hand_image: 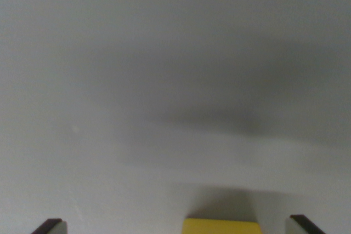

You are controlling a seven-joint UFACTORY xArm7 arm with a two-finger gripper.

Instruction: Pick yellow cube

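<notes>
The yellow cube point(221, 226) shows only as a thin strip at the bottom edge of the wrist view, right of centre; most of it is cut off by the frame. Two dark fingertips poke up at the bottom corners, one at the wrist view's left point(50, 225) and one at the right point(303, 224). My gripper point(176, 225) is open, its fingers wide apart. The cube lies between them, nearer the right finger, touching neither.
A plain pale grey surface point(164, 80) fills the rest of the view, blurred, with a soft dark shadow across the middle right.
</notes>
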